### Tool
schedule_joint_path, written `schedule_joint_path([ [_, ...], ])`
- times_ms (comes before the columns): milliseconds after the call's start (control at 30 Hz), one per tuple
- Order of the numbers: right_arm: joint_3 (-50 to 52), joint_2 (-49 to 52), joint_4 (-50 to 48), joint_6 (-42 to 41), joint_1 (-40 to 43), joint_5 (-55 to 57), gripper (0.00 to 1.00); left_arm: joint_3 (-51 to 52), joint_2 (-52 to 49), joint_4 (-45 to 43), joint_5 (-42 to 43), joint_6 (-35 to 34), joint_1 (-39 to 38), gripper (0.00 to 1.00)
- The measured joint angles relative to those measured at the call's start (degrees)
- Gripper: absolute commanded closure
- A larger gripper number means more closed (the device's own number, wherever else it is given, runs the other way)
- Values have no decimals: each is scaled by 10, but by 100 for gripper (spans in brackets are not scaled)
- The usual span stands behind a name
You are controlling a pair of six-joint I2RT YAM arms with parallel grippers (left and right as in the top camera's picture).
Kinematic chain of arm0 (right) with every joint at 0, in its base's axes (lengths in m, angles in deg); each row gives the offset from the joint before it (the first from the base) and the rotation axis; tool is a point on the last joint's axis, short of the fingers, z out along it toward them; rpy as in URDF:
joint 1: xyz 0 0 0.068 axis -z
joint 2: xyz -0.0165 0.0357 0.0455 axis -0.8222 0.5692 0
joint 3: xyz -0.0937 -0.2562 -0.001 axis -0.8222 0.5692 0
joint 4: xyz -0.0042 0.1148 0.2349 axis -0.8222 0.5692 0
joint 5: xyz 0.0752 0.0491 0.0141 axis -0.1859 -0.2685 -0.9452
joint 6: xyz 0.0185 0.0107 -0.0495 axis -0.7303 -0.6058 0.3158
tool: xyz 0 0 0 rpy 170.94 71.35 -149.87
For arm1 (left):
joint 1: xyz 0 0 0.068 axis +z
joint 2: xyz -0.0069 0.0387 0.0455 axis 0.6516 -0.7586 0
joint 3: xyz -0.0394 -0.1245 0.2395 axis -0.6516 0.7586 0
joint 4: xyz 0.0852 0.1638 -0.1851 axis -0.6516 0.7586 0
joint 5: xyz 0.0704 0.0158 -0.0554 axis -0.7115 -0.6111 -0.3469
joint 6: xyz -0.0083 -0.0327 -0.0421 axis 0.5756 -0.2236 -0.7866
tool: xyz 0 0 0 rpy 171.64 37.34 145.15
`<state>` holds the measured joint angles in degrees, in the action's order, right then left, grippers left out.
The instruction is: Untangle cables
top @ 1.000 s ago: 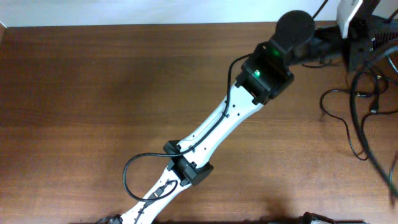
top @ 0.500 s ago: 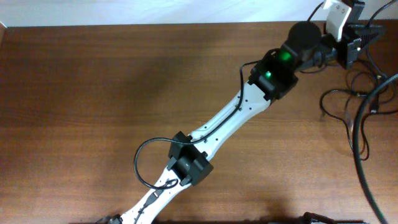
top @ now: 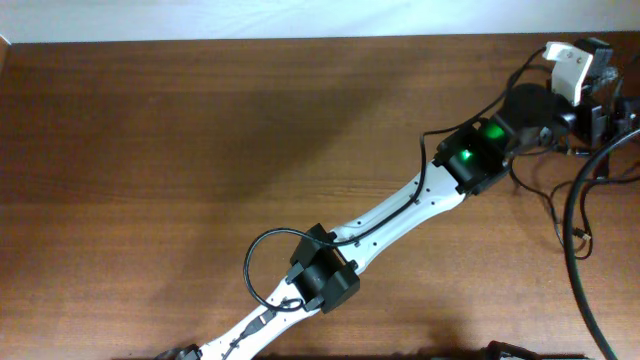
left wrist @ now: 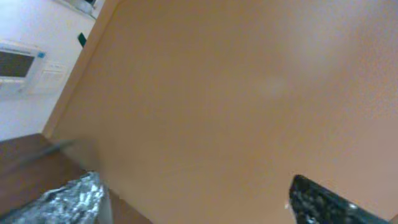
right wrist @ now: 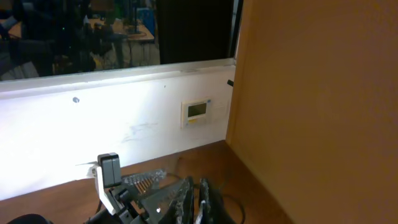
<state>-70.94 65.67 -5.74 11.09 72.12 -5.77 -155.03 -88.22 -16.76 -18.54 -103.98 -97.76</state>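
**Operator:** Where are the cables?

**Guide:** You will find the cables (top: pixel 552 205) at the right edge of the table (top: pixel 200 150). They are thin black cords lying loose, just beside a thicker black cable (top: pixel 578 280) and near the far end of the left arm (top: pixel 400 205).

**Operator:** State of the left jaws?

**Guide:** Released. In your left wrist view they stand wide apart at the two lower corners, facing a plain orange-brown board (left wrist: pixel 236 93).

**Operator:** And the right jaws?

**Guide:** Clenched. In your right wrist view they sit together at the bottom edge, aimed toward a white wall (right wrist: pixel 124 118) with a small panel (right wrist: pixel 198 111).
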Motion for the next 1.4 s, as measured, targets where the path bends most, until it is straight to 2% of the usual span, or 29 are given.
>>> schedule_joint_path([
  [100,0,0,1,0,0,0,96,-17,0,14,48,0,18,1],
  [167,0,1,4,0,0,0,96,-47,4,87,92,9,53,1],
  [233,1,3,3,0,0,0,96,-81,30,243,127,53,104,1],
  [267,4,7,0,-6,0,0,90,-96,49,304,133,83,128,1],
  [300,9,17,-6,-13,0,-1,73,-112,90,395,129,127,160,1],
  [367,14,57,-9,-23,0,-13,30,-125,169,535,101,188,190,1],
  [400,14,77,-10,-20,0,-16,14,-134,220,577,82,222,202,1],
  [433,16,121,-11,-23,0,-23,5,-145,265,621,59,252,209,1],
  [533,23,245,-7,-33,0,-43,6,-161,349,691,-5,309,222,1],
  [600,26,317,9,-53,0,-50,22,-165,374,722,-50,336,230,1],
  [700,31,437,49,-105,0,-55,22,-160,368,756,-133,363,236,1],
  [733,32,480,69,-122,0,-55,21,-156,360,771,-179,369,238,1],
  [833,32,563,75,-138,0,-55,15,-150,355,789,-244,377,238,1],
  [1000,32,637,77,-190,17,-56,14,-150,355,817,-276,378,238,1],
  [1033,32,641,78,-211,25,-57,11,-150,355,824,-280,378,238,1],
  [1100,32,641,75,-227,34,-59,9,-150,355,829,-283,378,238,1],
  [1167,32,641,59,-161,43,-95,8,-150,355,843,-285,378,240,1],
  [1267,32,641,110,71,37,-162,8,-150,355,848,-291,379,242,1],
  [1400,32,641,98,277,31,-202,10,-150,355,848,-319,391,243,1],
])
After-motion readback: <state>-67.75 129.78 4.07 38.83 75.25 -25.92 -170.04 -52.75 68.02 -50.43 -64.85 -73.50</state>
